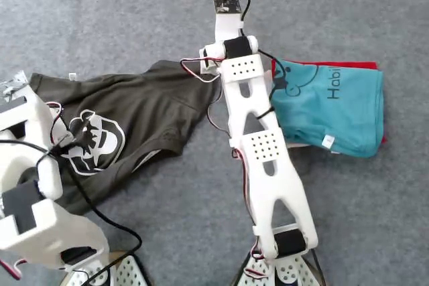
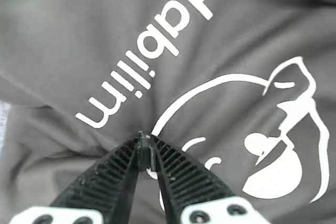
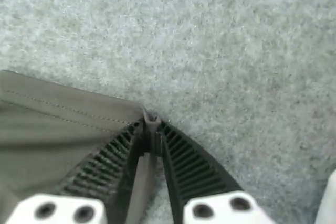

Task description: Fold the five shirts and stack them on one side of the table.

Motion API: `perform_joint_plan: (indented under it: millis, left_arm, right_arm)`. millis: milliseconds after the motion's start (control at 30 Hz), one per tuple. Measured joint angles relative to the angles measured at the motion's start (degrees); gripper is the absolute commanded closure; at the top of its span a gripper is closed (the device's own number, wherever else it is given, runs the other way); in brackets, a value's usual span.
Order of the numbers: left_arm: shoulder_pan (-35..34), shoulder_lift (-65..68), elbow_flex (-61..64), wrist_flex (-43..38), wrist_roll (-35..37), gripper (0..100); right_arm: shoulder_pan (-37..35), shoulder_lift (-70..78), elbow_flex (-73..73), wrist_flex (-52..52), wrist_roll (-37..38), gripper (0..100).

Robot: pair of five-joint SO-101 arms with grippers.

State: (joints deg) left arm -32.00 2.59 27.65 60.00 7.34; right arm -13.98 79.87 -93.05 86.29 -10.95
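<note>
A dark olive shirt (image 1: 144, 112) with a white bear print (image 1: 100, 140) lies spread and rumpled on the left half of the table. My left gripper (image 2: 146, 145) is shut on a pinch of this shirt (image 2: 105, 35) beside the white print (image 2: 262, 145). My right gripper (image 3: 152, 124) is shut on the hem edge of the same shirt (image 3: 52, 129), low over the carpet. In the high view the right gripper (image 1: 206, 59) sits at the shirt's far right corner. A folded teal shirt (image 1: 332, 108) rests on a folded red one (image 1: 348, 65) at the right.
The table is covered in grey carpet (image 1: 201, 192). The right arm (image 1: 265, 152) stretches across the middle, between the olive shirt and the folded stack. The left arm (image 1: 30, 165) stands over the shirt's near left part.
</note>
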Motion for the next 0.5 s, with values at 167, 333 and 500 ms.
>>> perform_joint_plan:
  millis: [167,333,500]
  left_arm:
    - [-1.67,-0.79,0.09,-0.70,0.00,97]
    - [-5.27,-0.79,-0.18,-1.32,0.00,97]
    - [-8.26,-0.79,-9.14,4.04,5.71,97]
  right_arm:
    - [0.00,0.00,0.00,0.00,0.00,98.1]
    - [0.00,0.00,0.00,0.00,0.00,98.1]
    - [0.00,0.00,0.00,0.00,0.00,98.1]
